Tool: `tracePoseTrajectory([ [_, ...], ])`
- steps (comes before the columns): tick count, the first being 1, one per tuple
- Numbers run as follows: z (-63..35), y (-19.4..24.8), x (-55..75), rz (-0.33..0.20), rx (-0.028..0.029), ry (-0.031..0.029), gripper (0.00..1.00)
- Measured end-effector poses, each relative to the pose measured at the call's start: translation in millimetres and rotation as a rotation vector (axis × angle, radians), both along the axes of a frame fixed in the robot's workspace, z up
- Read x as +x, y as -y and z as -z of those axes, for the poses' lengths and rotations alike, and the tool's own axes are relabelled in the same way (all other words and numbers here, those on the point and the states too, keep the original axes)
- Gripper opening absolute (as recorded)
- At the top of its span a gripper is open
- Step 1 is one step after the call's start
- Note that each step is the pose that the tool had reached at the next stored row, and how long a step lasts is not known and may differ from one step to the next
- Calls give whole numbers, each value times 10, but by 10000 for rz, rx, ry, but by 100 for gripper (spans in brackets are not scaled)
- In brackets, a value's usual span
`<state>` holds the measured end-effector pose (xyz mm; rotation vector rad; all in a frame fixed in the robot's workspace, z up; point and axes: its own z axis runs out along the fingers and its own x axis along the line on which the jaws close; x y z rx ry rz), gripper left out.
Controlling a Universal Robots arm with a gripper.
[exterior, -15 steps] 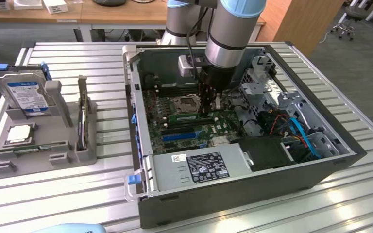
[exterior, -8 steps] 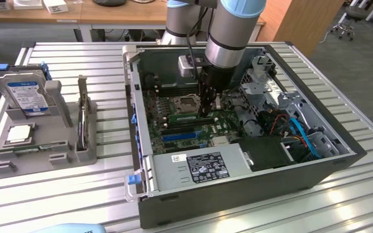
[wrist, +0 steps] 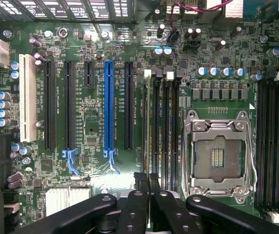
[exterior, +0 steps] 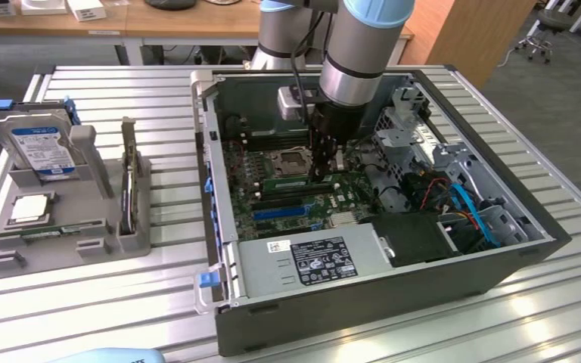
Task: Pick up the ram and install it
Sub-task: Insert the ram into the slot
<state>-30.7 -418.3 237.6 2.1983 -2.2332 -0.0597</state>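
Ram [exterior: 287, 184] stands on edge over the memory slots [wrist: 169, 126] beside the empty processor socket [wrist: 217, 156], pinched at its thin top edge by my nearly closed end effector [wrist: 147, 181], apparently so its contacts line up with a slot.

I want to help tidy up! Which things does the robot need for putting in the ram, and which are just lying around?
For the job:
- gripper, shut, low over the motherboard
- memory slots on that board

Just lying about:
- hard drive, standing in the grey tray
- processor chip, lying in the same tray
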Motion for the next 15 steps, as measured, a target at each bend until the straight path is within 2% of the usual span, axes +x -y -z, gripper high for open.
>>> tracePoseTrajectory([
  [15,13,1,0,-18,4,6,12],
])
